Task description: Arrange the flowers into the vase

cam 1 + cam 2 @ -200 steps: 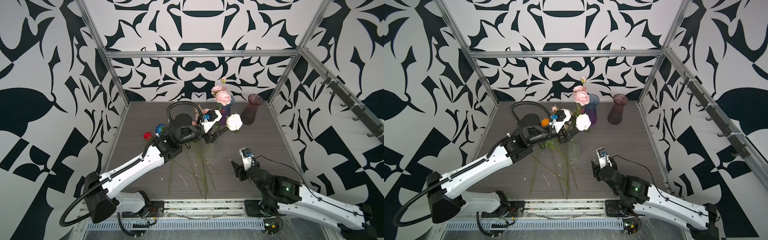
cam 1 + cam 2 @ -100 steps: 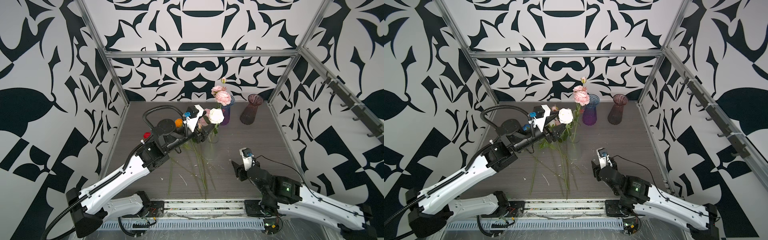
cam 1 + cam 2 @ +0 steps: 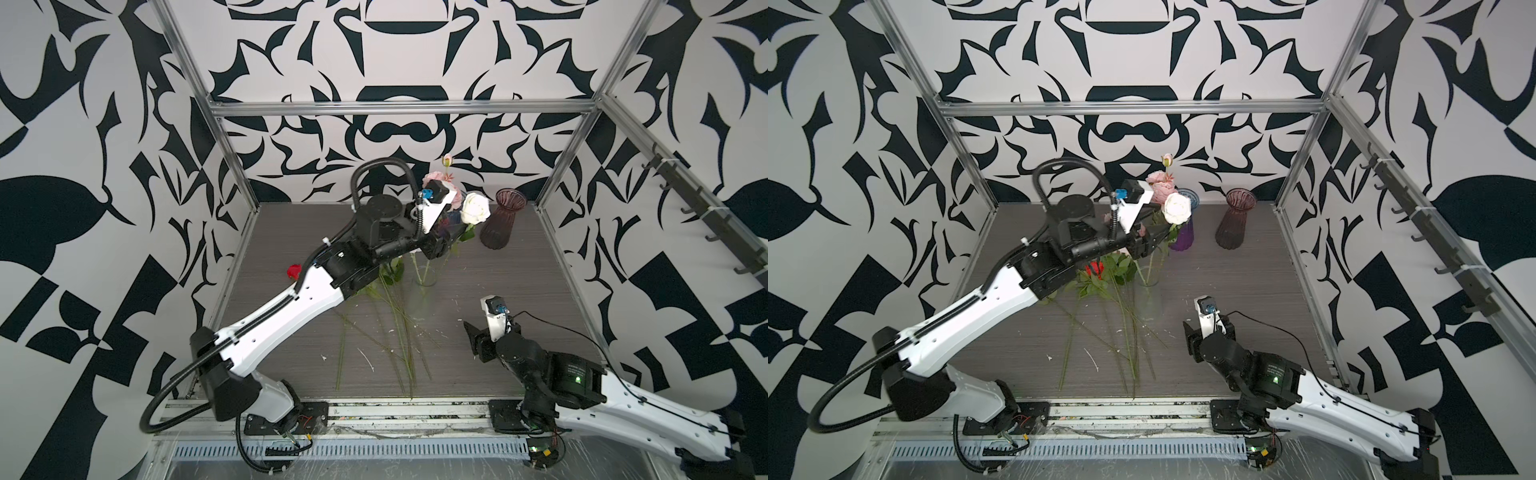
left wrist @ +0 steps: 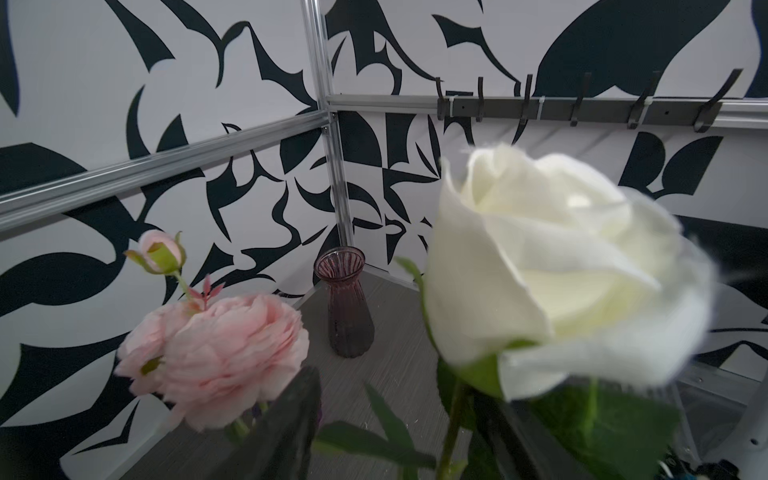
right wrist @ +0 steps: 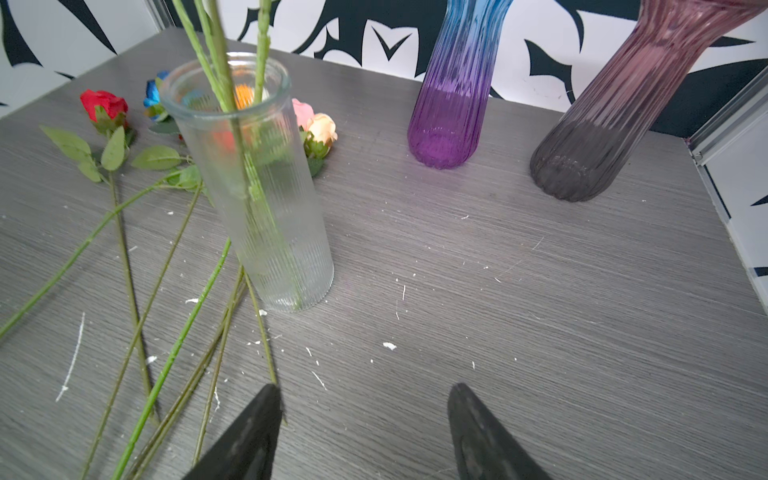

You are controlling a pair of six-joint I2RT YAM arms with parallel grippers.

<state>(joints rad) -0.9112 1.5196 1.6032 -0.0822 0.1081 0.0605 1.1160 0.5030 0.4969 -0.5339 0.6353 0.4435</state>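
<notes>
currently noted left gripper (image 3: pixel 1158 240) with jaws apart astride white rose (image 4: pixel 552 266) stem, stem foot down in clear vase (image 5: pixel 257 199); right gripper (image 5: pixel 365 388) spread, empty, above table (image 5: pixel 540 311).

The table (image 5: pixel 540 311) looks like grey wood-grain laminate, matt and finely ridged, flecked with white crumbs. The clear vase (image 5: pixel 266 199) is colourless ribbed glass, hazed by its fluting. To its right, the purple vase (image 5: pixel 449 116) is glossy ribbed glass shading from blue to violet, and the plum vase (image 5: pixel 602 137) at the far right is smoky fluted glass. The white rose (image 4: pixel 552 266) has matt cloth petals with frayed, fuzzy edges; the pink bloom (image 4: pixel 224 353) is soft crinkled cloth. The loose stems (image 5: pixel 166 365) look like smooth green plastic. The frame rails (image 3: pixel 399 107) are bare brushed metal, the hook rail (image 4: pixel 582 106) matt black. The left arm (image 3: pixel 291 316) and right arm (image 3: pixel 648 419) wear glossy white plastic shells over matt black joints.
</notes>
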